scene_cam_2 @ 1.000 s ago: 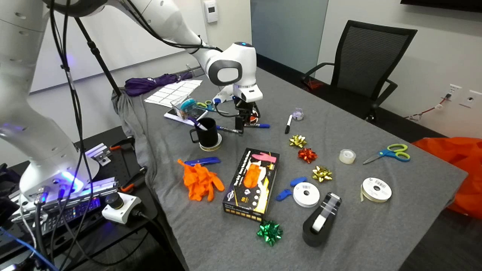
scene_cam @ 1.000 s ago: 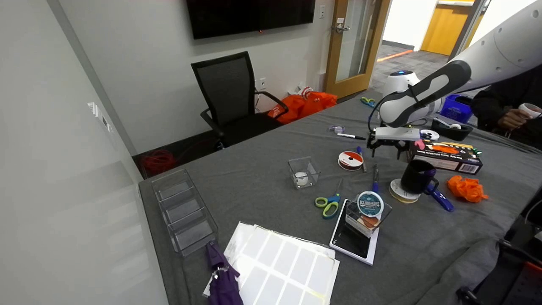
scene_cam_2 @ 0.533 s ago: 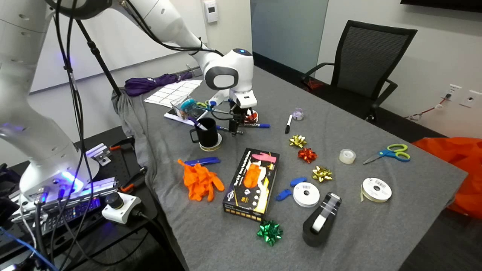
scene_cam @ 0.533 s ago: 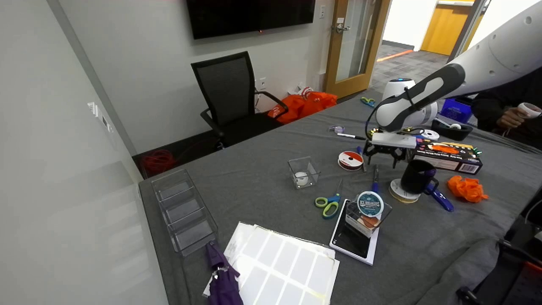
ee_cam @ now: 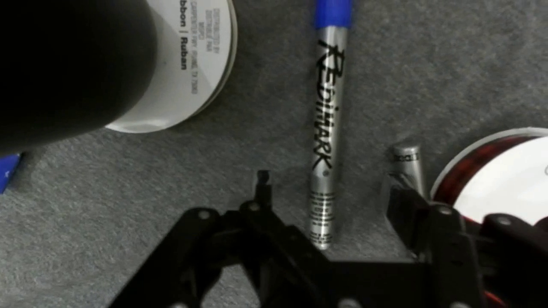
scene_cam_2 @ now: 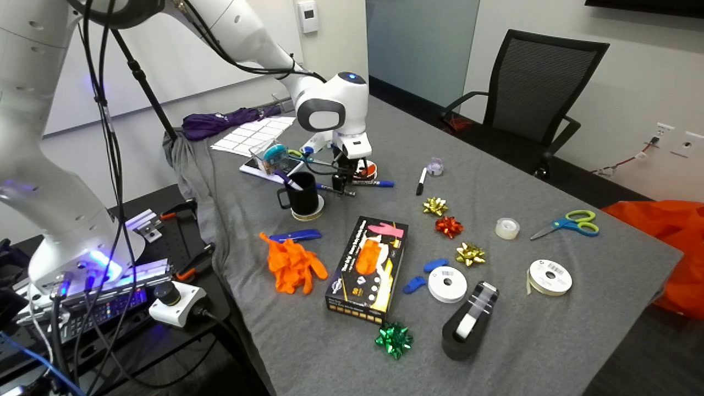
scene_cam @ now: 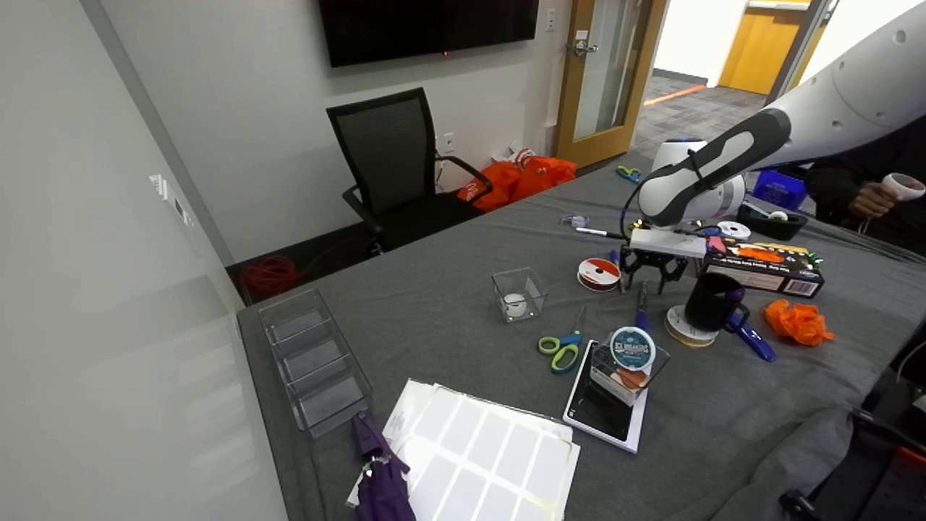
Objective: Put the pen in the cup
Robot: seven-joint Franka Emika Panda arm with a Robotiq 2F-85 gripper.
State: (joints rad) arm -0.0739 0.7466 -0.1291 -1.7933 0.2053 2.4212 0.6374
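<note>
The pen [ee_cam: 329,111] is a silver marker with a blue cap, lying flat on the grey cloth. It also shows in both exterior views [scene_cam: 642,318] [scene_cam_2: 325,188]. My gripper [ee_cam: 330,184] is open, with one finger on each side of the pen's silver lower end and a gap on both sides. In an exterior view the gripper [scene_cam: 644,284] hangs low over the table. The black cup [scene_cam: 709,304] stands upright on a pale ribbon spool [scene_cam: 680,325], close beside the pen. It holds a purple marker [scene_cam_2: 288,180]. The cup's dark side [ee_cam: 72,64] fills the wrist view's upper left.
Another silver marker [ee_cam: 409,164] lies partly behind my right-hand finger, beside a red ribbon spool [ee_cam: 505,184]. A black glove box [scene_cam_2: 367,269], an orange glove [scene_cam_2: 291,264] and a blue stapler-like object [scene_cam_2: 297,235] lie near the cup. Scissors [scene_cam: 564,347] and a tablet [scene_cam: 604,405] are nearby.
My gripper has come down and shifted slightly away from the glove box, over the pen. Its fingers look somewhat closer together. The pen and the cup have not moved.
</note>
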